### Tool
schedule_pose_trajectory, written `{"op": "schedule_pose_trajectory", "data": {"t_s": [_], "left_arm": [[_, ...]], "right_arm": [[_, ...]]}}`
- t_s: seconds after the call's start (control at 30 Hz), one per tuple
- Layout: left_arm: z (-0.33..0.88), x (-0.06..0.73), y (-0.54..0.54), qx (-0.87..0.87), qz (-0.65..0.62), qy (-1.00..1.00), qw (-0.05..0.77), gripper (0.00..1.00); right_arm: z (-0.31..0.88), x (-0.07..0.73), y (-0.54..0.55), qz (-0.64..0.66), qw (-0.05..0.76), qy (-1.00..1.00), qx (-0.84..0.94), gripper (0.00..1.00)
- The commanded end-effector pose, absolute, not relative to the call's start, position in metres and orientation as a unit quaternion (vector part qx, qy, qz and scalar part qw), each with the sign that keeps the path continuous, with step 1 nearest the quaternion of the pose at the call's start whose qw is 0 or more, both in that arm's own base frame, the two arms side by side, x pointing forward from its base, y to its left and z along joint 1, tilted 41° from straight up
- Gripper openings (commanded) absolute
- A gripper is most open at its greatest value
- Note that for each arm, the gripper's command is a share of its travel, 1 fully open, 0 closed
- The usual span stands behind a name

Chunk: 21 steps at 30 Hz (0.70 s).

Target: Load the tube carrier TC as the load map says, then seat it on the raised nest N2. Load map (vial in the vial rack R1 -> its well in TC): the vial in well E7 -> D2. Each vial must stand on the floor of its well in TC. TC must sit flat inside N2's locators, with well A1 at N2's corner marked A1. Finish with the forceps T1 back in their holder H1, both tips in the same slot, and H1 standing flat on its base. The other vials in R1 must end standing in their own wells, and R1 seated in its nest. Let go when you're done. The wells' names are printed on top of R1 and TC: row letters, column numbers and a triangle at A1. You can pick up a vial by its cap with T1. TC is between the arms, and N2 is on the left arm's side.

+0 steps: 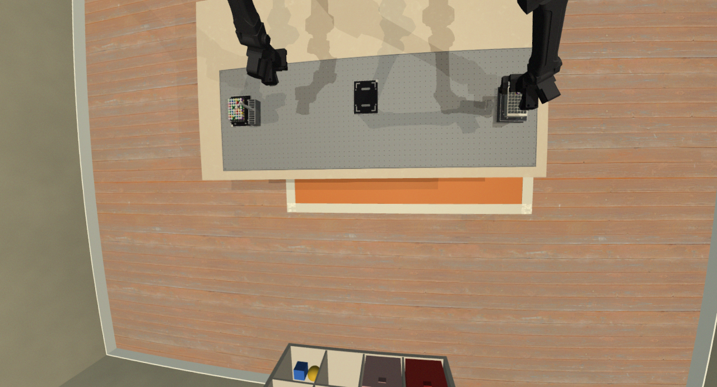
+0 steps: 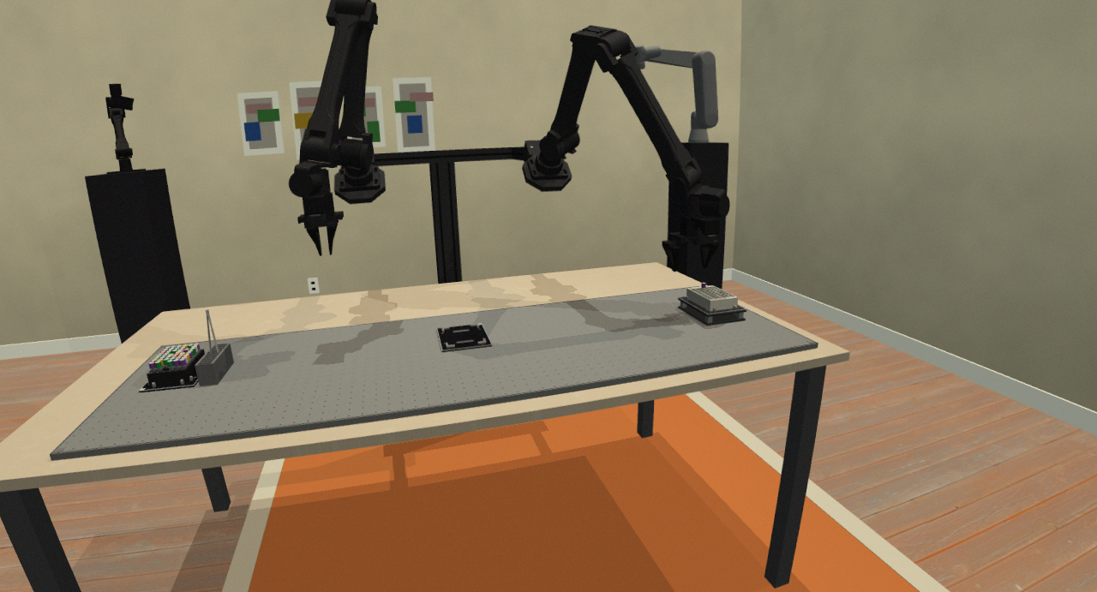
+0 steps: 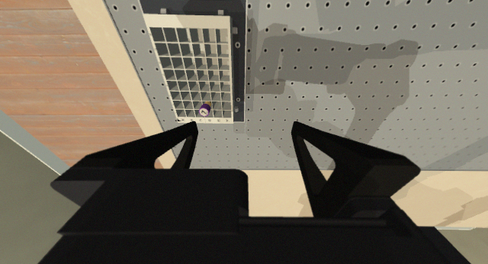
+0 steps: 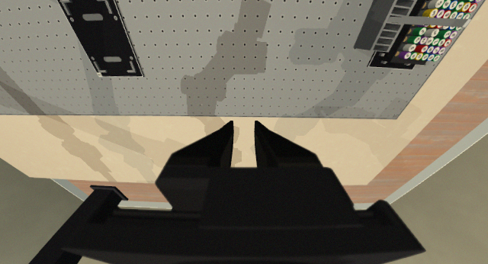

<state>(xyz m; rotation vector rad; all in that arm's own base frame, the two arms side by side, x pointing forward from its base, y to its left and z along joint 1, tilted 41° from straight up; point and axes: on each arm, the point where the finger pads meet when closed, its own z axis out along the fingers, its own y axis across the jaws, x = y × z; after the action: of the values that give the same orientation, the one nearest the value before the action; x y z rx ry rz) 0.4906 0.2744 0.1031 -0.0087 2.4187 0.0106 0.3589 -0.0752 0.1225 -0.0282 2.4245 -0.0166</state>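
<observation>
Left hand (image 1: 517, 93) (image 2: 689, 267) (image 3: 245, 123): fingers wide apart, unloaded.
Right hand (image 1: 273, 73) (image 2: 326, 254) (image 4: 244, 121): fingers slightly apart, unloaded.
Carrier TC (image 1: 516, 115) (image 2: 711, 300) (image 3: 191, 21): on nest N2 (image 1: 501, 110) (image 2: 697, 306) (image 3: 239, 66), upper left of left wrist frame; purple-capped vial (image 2: 703, 285) (image 3: 204, 110) inside.
Forceps T1 (image 2: 212, 329) (image 4: 427, 20): in holder H1 (image 1: 253, 116) (image 2: 214, 364) (image 4: 371, 24).

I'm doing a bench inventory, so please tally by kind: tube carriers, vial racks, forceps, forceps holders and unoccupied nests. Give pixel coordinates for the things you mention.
Tube carrier (image 1: 516, 115) (image 2: 711, 302) (image 3: 187, 21): 1
Vial rack (image 1: 246, 115) (image 2: 170, 378) (image 4: 397, 59): 1
Forceps (image 1: 245, 105) (image 2: 212, 332) (image 4: 431, 20): 1
Forceps holder (image 1: 257, 118) (image 2: 214, 364) (image 4: 371, 24): 1
Unoccupied nest (image 1: 366, 97) (image 2: 464, 336) (image 4: 103, 39): 1
Total: 5
</observation>
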Motion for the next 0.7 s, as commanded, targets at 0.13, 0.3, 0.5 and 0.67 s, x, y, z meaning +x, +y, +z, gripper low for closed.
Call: {"op": "schedule_pose_trajectory", "data": {"t_s": [0.13, 0.3, 0.5, 0.67], "left_arm": [[0.115, 0.479, 0.248, -0.004, 0.006, 0.932, 0.364, 1.00], [0.116, 0.467, 0.232, -0.004, 0.006, 0.932, 0.363, 1.00], [0.117, 0.458, 0.219, -0.005, 0.006, 0.932, 0.363, 1.00], [0.118, 0.446, 0.203, -0.005, 0.005, 0.932, 0.362, 1.00]], "right_arm": [[0.131, 0.363, -0.077, -0.008, 0.358, 0.933, -0.007, 0.24], [0.131, 0.363, -0.077, -0.008, 0.358, 0.933, -0.007, 0.24], [0.131, 0.363, -0.077, -0.008, 0.358, 0.933, -0.007, 0.24], [0.131, 0.363, -0.077, -0.008, 0.358, 0.933, -0.007, 0.24]]}}
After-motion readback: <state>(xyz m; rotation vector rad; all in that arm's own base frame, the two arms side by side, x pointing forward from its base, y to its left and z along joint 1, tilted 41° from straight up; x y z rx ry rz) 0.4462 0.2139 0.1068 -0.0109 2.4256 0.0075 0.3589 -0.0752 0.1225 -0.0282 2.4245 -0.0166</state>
